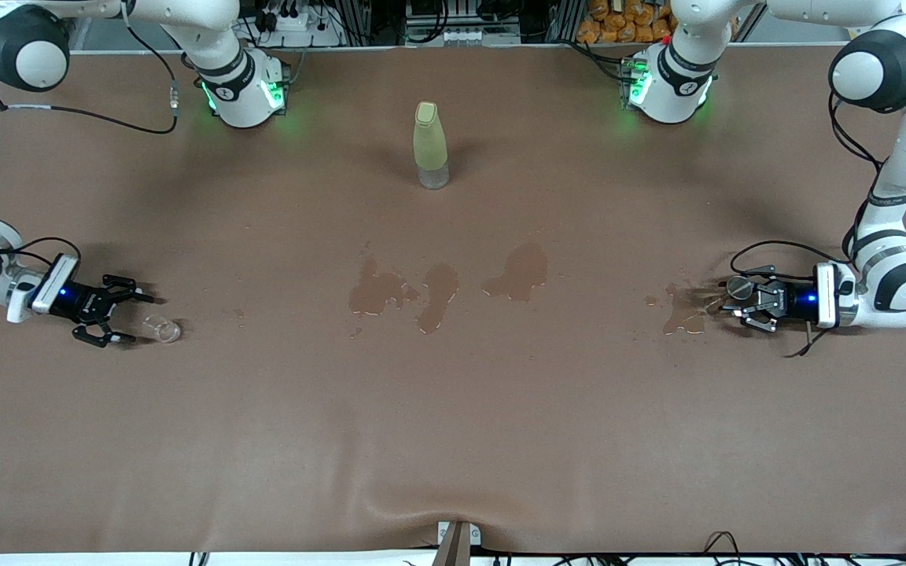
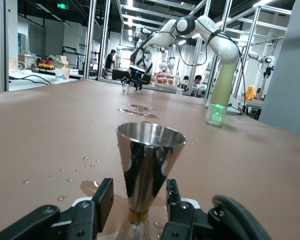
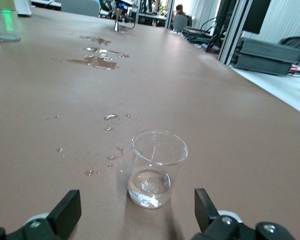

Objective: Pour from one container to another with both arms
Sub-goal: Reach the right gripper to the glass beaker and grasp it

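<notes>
The tiny clear glass cup (image 1: 162,328) stands upright at the right arm's end of the table, with a little liquid in its bottom (image 3: 157,167). My right gripper (image 1: 138,319) lies low at the table, open, its fingers wide on either side of the cup (image 3: 137,202) without touching it. At the left arm's end stands the stemmed vessel with a shiny grey mouth (image 1: 738,288), upright in a puddle (image 2: 149,160). My left gripper (image 1: 728,303) is low around its thin stem (image 2: 138,192). Its fingers are partly narrowed, with a gap still showing on each side of the stem.
A tall yellow-green bottle (image 1: 431,145) stands mid-table near the arms' bases. Wet patches (image 1: 437,291) darken the brown mat in the middle, and another puddle (image 1: 685,310) lies by the stemmed vessel. Small drops (image 3: 112,117) dot the mat near the cup.
</notes>
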Robot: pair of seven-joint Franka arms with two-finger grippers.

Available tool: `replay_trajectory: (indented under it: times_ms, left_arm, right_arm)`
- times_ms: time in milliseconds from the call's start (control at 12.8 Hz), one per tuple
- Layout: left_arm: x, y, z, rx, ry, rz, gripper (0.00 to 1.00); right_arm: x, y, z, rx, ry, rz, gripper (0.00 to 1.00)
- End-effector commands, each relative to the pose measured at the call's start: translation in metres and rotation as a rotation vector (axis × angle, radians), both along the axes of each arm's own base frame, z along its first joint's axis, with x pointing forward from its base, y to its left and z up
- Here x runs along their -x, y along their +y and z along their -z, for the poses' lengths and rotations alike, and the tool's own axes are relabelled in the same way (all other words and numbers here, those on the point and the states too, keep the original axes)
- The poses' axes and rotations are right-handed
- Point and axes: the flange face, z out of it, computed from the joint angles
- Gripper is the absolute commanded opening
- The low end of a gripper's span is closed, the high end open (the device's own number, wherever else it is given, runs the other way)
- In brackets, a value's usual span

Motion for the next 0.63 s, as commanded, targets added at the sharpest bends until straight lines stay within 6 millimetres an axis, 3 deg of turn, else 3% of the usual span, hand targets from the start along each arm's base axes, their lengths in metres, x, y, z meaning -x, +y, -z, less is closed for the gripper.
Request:
replay_trajectory:
  times_ms: [0,314,549]
  left_arm:
    - [0.000,-0.003,0.004,0.040,-0.013,-0.011,0.39]
    - [0.000,-0.004,0.006,0.051,-0.008,-0.019,0.23]
    - [0.001,-0.004,0.007,0.053,-0.010,-0.018,0.00]
  right_arm:
    - [0.009,0.001,0.024,-0.023,-0.217,-0.038,1.00]
    - [0.007,0.010,0.032,-0.056,-0.221,-0.022,1.00]
    - [0.001,0.022,0.034,-0.078,-0.253,-0.024,1.00]
